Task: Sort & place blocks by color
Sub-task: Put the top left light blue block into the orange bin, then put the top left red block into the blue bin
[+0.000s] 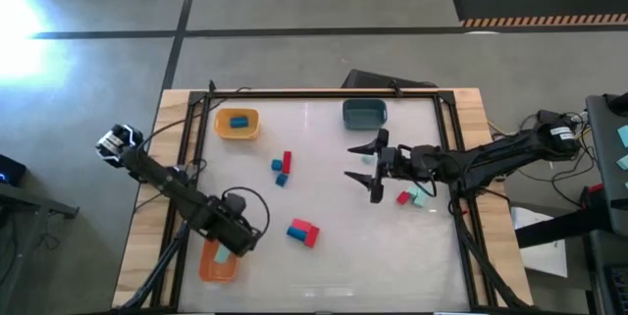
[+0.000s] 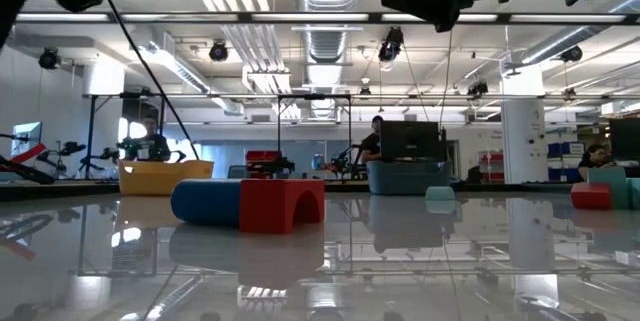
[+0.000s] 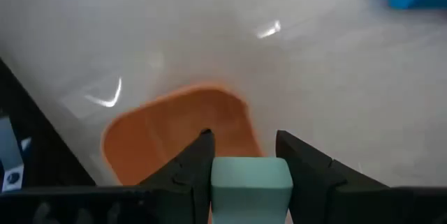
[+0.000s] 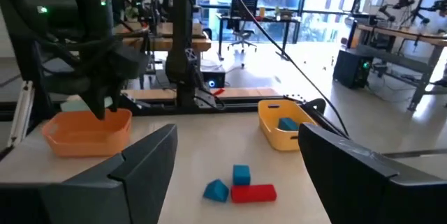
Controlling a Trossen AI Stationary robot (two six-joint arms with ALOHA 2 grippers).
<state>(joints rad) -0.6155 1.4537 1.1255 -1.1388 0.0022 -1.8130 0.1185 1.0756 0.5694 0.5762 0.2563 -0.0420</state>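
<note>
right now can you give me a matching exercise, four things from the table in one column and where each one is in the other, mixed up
Things:
1. mint-green block
2. orange tray
3. yellow tray
4. right end effector

Places or states:
A. holds one blue block
B. open above the table, holding nothing
C. clamped in the left end effector
D. right below the left end effector

Pairs: 1-C, 2-D, 3-A, 4-B
</note>
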